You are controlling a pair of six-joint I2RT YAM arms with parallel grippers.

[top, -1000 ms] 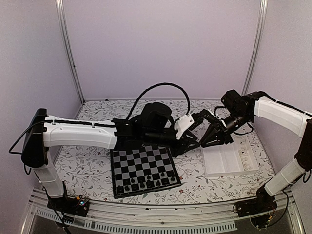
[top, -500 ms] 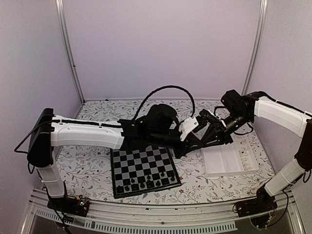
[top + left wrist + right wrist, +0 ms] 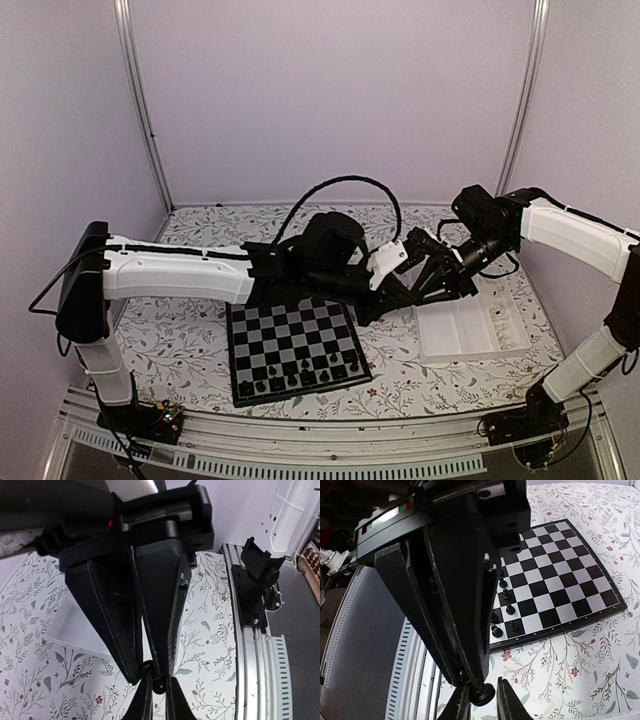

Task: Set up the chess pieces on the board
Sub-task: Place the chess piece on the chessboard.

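From above, the left pincer [image 3: 402, 292] and right pincer [image 3: 416, 290] meet just right of the board [image 3: 290, 335]. Left wrist view: the left pincer squeezes a black piece [image 3: 158, 683], bottom middle. Right wrist view: I cannot tell if the right pincer grips it.

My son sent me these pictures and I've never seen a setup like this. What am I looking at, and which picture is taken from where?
These are two robot arms bolted at the near edge of a table: the left arm and the right arm. The wide picture comes from a fixed camera above and behind them. The two close-ups come from a camera on each wrist, looking along its own fingers. On the flowered table lie a chessboard, with a few black pieces near its front edge, and a white compartmented tray. Above the table the left hand and right hand meet, both pinching one small black chess piece, apparently passing it over.
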